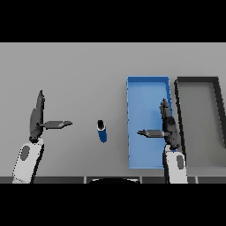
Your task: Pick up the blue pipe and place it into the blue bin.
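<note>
The left hand (37, 115) shows at the view's left, its white forearm rising from the lower edge; the fingers point straight away from the robot and the thumb sticks out sideways toward the middle of the table, so the hand is spread wide and holds nothing. The right hand (169, 126) shows at the view's right in a mirrored pose; its forearm comes up from the lower edge, its fingers reach straight ahead, and its thumb juts out to the left, wide open and empty too. The pipe (102, 131) stands on the table (79, 70) between the two hands, apart from both, nearer the left thumb's tip than the right hand; its dark open end faces up and away. The bin (148, 81) lies under the right hand, which hangs over its right wall, the thumb reaching across the blue floor; the pipe is just beside the bin's left wall, outside it. A dark tray (198, 79) sits just right of the right hand, beside the bin.
</note>
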`<control>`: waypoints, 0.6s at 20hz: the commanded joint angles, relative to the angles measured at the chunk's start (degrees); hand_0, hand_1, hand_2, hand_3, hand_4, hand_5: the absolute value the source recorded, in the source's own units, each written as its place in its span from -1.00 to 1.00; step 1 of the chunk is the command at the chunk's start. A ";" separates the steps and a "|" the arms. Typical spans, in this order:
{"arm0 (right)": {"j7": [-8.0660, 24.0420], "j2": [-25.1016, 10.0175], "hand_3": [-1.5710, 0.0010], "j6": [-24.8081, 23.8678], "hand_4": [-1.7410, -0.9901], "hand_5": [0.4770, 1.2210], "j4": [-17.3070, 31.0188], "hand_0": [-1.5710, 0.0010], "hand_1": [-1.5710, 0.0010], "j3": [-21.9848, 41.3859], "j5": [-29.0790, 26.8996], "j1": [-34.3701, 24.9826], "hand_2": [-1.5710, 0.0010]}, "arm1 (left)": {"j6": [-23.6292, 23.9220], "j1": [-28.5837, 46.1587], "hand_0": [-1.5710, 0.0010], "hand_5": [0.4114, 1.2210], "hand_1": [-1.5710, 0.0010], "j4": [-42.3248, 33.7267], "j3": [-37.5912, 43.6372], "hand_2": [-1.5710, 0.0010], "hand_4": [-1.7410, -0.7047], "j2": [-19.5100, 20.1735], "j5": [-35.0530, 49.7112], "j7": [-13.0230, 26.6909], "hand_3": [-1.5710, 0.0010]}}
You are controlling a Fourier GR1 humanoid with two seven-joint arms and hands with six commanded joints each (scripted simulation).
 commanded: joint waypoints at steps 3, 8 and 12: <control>-0.13 -0.67 1.00 0.41 0.41 -0.69 -0.08 1.00 1.00 -0.53 -0.56 0.22 1.00 | 0.54 0.09 1.00 -0.55 1.00 -0.52 -0.57 1.00 0.49 -0.54 -0.50 -0.29 1.00; -5.61 -8.30 1.00 3.63 0.43 -0.69 -3.09 1.00 1.00 2.15 5.55 2.04 1.00 | -10.42 0.68 1.00 -0.55 1.00 -1.47 -4.09 1.00 0.49 6.22 -1.00 -3.77 1.00; -5.88 -10.49 1.00 3.77 0.47 -0.71 -5.14 1.00 1.00 4.86 10.58 3.85 1.00 | -17.01 -0.38 1.00 -0.54 1.00 -0.78 -5.36 1.00 0.49 9.70 -0.73 -5.62 1.00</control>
